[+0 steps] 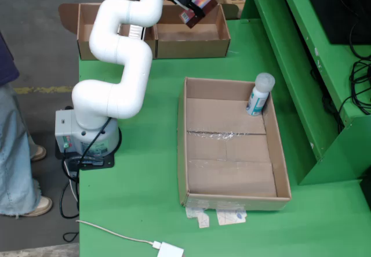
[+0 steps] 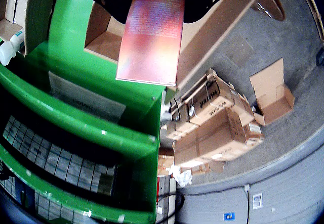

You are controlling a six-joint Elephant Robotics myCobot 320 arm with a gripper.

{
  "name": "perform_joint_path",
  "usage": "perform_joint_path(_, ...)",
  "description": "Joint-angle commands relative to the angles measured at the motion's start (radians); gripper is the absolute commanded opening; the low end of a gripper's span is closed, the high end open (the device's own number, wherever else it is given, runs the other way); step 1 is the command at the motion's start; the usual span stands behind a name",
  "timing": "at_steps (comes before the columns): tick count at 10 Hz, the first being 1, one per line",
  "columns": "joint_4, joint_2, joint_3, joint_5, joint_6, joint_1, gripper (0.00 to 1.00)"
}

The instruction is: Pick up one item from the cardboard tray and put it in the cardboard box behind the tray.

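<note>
In the fixed view my gripper is at the top, shut on a pink-red carton that it holds tilted over the open cardboard box behind the tray. The cardboard tray lies in the middle of the green table, and one white bottle with a teal label stands in its far right corner. In the wrist view the carton hangs from between the black fingers. Part of the box's inside shows beneath it.
A second open cardboard box sits to the left of the first. Green shelving with black cables runs along the right side. A person stands at the left. A white cable and adapter lie at the table's front edge.
</note>
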Motion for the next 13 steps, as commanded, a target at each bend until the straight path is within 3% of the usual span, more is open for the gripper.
perform_joint_path(1,0.015,-0.020,0.029,-0.013,0.001,-0.010,0.00)
perform_joint_path(6,0.015,-0.035,0.029,-0.013,0.070,-0.015,0.00)
perform_joint_path(13,0.015,-0.035,0.029,-0.013,0.076,-0.015,0.00)
